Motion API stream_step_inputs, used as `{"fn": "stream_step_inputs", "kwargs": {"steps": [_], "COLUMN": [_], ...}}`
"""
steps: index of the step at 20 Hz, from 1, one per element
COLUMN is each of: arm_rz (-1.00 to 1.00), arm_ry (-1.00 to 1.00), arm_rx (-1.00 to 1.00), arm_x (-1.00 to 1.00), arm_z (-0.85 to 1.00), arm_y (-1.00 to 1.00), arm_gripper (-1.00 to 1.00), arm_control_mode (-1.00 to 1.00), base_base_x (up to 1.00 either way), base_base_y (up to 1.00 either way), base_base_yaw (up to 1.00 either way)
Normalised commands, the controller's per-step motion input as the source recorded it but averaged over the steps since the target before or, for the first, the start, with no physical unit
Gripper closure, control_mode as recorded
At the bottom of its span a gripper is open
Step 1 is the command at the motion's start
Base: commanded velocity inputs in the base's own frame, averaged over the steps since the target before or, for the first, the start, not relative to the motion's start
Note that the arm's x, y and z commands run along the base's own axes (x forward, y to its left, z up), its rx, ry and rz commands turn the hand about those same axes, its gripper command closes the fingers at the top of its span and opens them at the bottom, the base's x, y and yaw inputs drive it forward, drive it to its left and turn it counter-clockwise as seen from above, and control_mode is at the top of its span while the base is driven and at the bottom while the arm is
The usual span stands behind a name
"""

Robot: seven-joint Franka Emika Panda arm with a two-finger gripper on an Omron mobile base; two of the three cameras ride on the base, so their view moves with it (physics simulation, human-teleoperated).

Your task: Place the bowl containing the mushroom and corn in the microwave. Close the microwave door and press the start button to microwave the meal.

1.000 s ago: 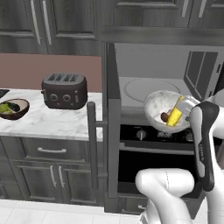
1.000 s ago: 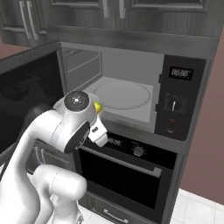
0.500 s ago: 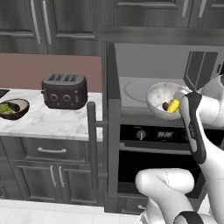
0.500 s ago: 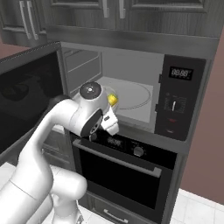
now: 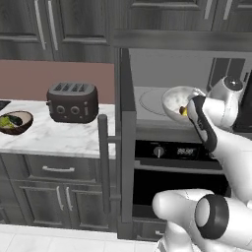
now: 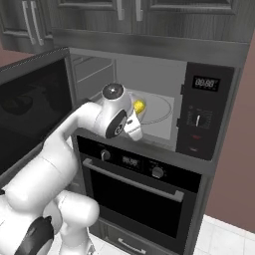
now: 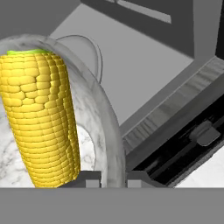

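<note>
Count of items in the kitchen
Two bowls: pale bowl (image 5: 176, 101), brown bowl (image 5: 15, 122). One corn (image 7: 41, 118), toaster (image 5: 72, 101), microwave (image 6: 206, 117), oven (image 6: 142, 196).

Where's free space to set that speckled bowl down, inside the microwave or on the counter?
Free: the round glass turntable on the microwave's pale grey cavity floor; white marble counter in front of the dark toaster. Crowded: cavity mouth, where the gripper holds the pale speckled bowl.

Bowl (image 7: 103, 127): pale grey-white, marbled speckle. Corn (image 7: 41, 118): bright yellow kernels in rows, green at the tip. Microwave (image 6: 201, 117): dark grey casing, pale grey inside. Microwave door (image 5: 127, 133): dark grey. Toaster (image 5: 72, 102): dark grey-black. Second bowl (image 5: 15, 122) on the counter: dark brown, green food in it. Counter (image 5: 64, 138): white marble, grey veins. Oven (image 6: 139, 194): black. Wall (image 5: 49, 78): dull reddish-brown.
</note>
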Motion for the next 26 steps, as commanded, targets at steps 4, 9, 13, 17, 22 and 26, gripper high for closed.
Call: {"fn": "stream_step_inputs", "kwargs": {"steps": [4,9,13,17,22,26], "arm_rz": [0.0,0.0,0.0,0.0,-0.07,-0.1], "arm_ry": [0.05,0.01,0.0,0.0,0.0,-0.02], "arm_rx": [0.04,0.04,0.0,0.0,0.0,-0.02], "arm_x": [0.59,0.67,0.62,0.53,0.39,0.26], "arm_z": [0.0,0.0,-0.17,-0.23,-0.27,-0.29], "arm_y": [-0.01,-0.06,-0.1,-0.06,0.01,0.16], "arm_gripper": [1.0,1.0,1.0,1.0,-1.0,-1.0], "arm_control_mode": [-1.0,-1.0,-1.0,-1.0,-1.0,-1.0], "base_base_x": [0.0,0.0,0.0,0.0,0.0,0.0], "base_base_y": [0.0,0.0,0.0,0.0,0.0,0.0], "base_base_yaw": [0.0,0.0,0.0,0.0,0.0,0.0]}}
